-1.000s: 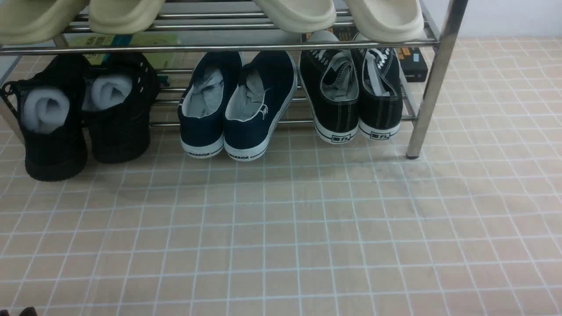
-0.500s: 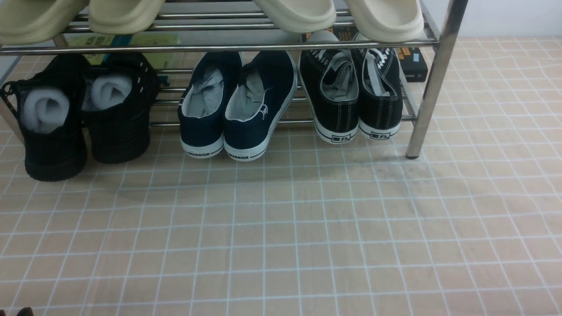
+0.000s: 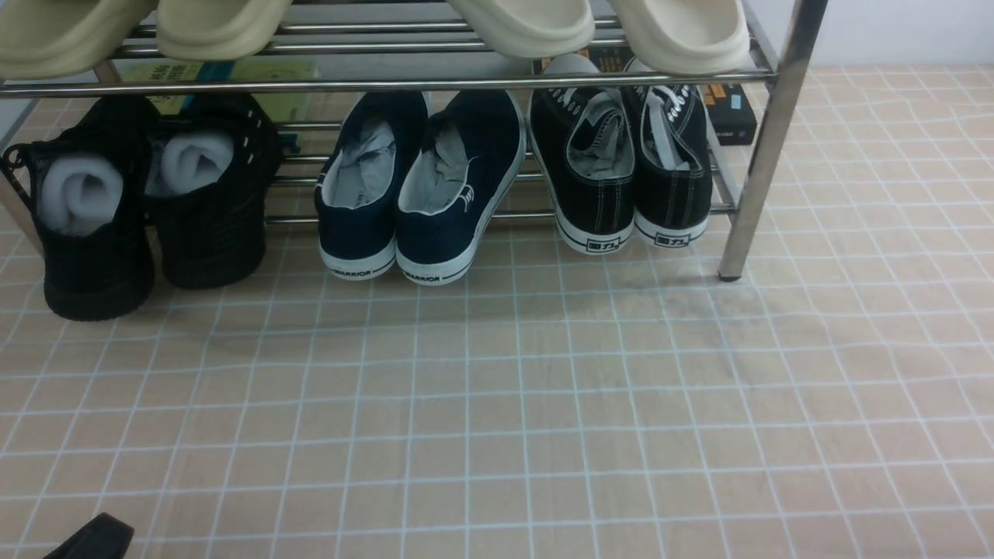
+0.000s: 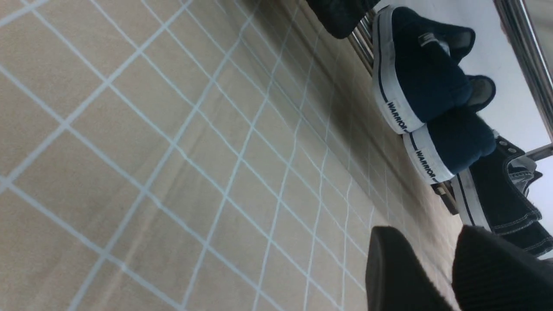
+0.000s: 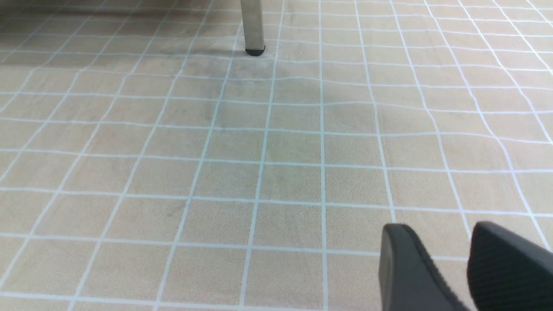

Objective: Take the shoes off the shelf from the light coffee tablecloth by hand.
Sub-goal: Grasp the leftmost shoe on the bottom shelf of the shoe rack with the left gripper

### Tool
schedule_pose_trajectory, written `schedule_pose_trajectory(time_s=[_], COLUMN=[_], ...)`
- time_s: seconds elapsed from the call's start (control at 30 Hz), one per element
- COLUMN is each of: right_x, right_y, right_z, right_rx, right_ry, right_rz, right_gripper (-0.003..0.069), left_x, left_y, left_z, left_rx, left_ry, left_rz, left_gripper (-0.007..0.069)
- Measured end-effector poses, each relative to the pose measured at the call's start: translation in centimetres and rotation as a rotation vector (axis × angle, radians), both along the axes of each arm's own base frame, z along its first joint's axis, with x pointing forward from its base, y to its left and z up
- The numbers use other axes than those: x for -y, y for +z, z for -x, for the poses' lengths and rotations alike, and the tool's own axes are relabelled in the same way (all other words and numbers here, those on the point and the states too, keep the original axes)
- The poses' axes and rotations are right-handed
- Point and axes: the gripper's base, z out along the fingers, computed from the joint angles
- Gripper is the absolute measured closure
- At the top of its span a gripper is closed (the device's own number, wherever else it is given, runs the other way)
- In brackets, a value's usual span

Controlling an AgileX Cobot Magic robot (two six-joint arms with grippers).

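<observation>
The all-black knit shoes (image 3: 147,210) with grey rolled stuffing stand at the left end of the chrome shelf (image 3: 765,147), toes on the lower rails and heels toward me on the light coffee tablecloth (image 3: 543,404). One heel of them shows in the left wrist view (image 4: 341,15). My left gripper (image 4: 425,235) is open with only cloth between its fingers; one dark finger (image 3: 93,538) pokes in at the front view's bottom-left corner, far short of the shoes. My right gripper (image 5: 436,231) is open and empty, low over bare cloth near the shelf's right leg (image 5: 252,26).
A navy WARRIOR pair (image 3: 419,186) sits mid-shelf and a black canvas lace-up pair (image 3: 629,171) to its right. Cream slippers (image 3: 528,23) fill the upper tier. A dark box (image 3: 730,109) and a green box (image 3: 225,74) lie behind the shelf.
The left gripper's dark finger has pushed further up into the front view's bottom-left corner. The shoes and shelf have not moved.
</observation>
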Motion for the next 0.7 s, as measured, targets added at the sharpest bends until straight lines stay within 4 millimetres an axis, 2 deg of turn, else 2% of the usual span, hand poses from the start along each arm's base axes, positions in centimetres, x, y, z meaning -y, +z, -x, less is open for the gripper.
schedule_pose_trajectory(time_s=[0.17, 0.23, 0.3, 0.33, 0.37, 0.4, 0.43, 0.47, 0.53, 0.57, 0.67, 0.7], right_x=[0.0, 0.0, 0.0, 0.0, 0.0, 0.0, 0.0, 0.0, 0.0, 0.0, 0.0, 0.0], right_y=[0.0, 0.0, 0.0, 0.0, 0.0, 0.0, 0.0, 0.0, 0.0, 0.0, 0.0, 0.0], right_z=[0.0, 0.0, 0.0, 0.0, 0.0, 0.0, 0.0, 0.0, 0.0, 0.0, 0.0, 0.0], right_rx=[0.0, 0.0, 0.0, 0.0, 0.0, 0.0, 0.0, 0.0, 0.0, 0.0, 0.0, 0.0], right_ry=[0.0, 0.0, 0.0, 0.0, 0.0, 0.0, 0.0, 0.0, 0.0, 0.0, 0.0, 0.0], right_rz=[0.0, 0.0, 0.0, 0.0, 0.0, 0.0, 0.0, 0.0, 0.0, 0.0, 0.0, 0.0], right_gripper=[0.042, 0.042, 0.042, 0.042, 0.042, 0.042, 0.042, 0.042, 0.042, 0.042, 0.042, 0.042], left_x=[-0.2, -0.3, -0.2, -0.1, 0.0, 0.0, 0.1, 0.1, 0.2, 0.3, 0.6, 0.7], left_y=[0.4, 0.5, 0.9, 1.1, 2.0, 3.0, 4.5, 4.9, 6.3, 7.3, 7.3, 7.3], left_z=[-0.1, -0.1, 0.0, 0.0, 0.2, 0.4, 0.5, 0.5, 0.3, -0.3, -1.5, -1.6], left_rx=[0.046, 0.058, 0.049, 0.048, 0.051, 0.056, 0.048, 0.04, -0.013, -0.128, -0.388, -0.407], left_ry=[0.022, 0.027, 0.014, 0.01, -0.002, -0.011, -0.023, -0.026, -0.04, -0.068, -0.131, -0.136], left_rz=[-0.017, -0.017, -0.021, -0.024, -0.038, -0.051, -0.074, -0.08, -0.094, -0.101, -0.117, -0.12], left_gripper=[0.0391, 0.0417, 0.0491, 0.0501, 0.0564, 0.0594, 0.0616, 0.0618, 0.0624, 0.0624, 0.0624, 0.0624])
